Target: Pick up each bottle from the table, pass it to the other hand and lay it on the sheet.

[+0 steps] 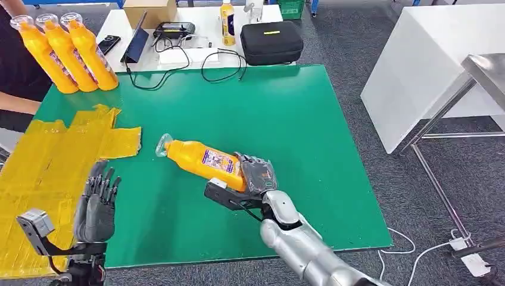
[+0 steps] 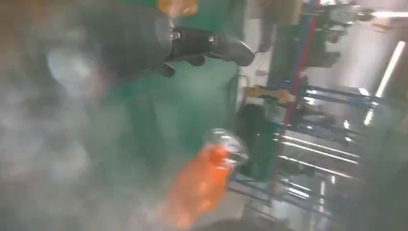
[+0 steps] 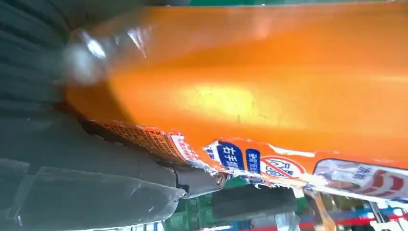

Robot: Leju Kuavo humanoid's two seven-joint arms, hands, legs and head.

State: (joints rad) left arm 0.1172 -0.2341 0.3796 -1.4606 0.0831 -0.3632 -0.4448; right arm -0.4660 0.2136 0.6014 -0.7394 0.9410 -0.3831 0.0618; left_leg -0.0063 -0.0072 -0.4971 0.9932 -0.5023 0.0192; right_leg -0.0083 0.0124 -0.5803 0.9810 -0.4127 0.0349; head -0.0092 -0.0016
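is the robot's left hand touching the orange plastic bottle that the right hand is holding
Apart. In the head view the left hand hangs open with bare green mat between it and the orange plastic bottle, which the right hand grips.

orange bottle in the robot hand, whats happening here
The right robot hand grips an orange bottle by its base end, holding it on its side over the green table, cap pointing toward the yellow sheet. The left robot hand is empty, fingers apart, raised near the sheet. Three more orange bottles stand at the table's far left corner, beside a person.
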